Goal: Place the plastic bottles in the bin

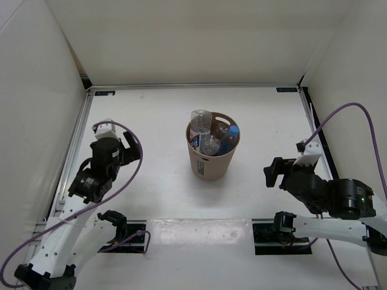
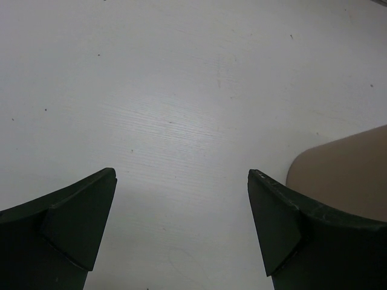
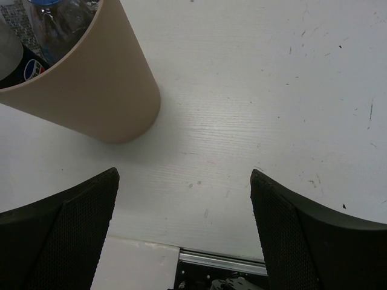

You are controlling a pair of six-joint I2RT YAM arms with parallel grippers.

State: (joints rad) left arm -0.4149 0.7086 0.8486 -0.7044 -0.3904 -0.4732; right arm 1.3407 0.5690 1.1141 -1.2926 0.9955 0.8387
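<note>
White desk [image 1: 157, 121], two arms at its near edge: the left fingers [image 1: 126, 147] and the right fingers [image 1: 272, 172] both stand spread wide with nothing between them, each well apart from the bin, one on either side. With no bottle seen lying on the desk, the job looks done, and the hazard, judged from here, sits between the arms. Either arm swinging inward could strike the tan wall of the bin [image 1: 208, 164] and tip it, since it looks a tall, narrow, light container carrying a top-heavy load. The right wrist view shows that wall near the fingers, to their upper left. The left wrist view catches only a corner of it at the right edge. Inside, the plastic bottles [image 1: 210, 144] are packed together, upright or leaning on one another. A blue-capped bottle [image 1: 232, 134] leans at the right of the rim, and a tall clear bottle [image 1: 199, 121] pokes above the rim at the far left; a knock could pitch either back out. A dark label shows inside the bin from the right wrist, though a count of four cannot be confirmed.
</note>
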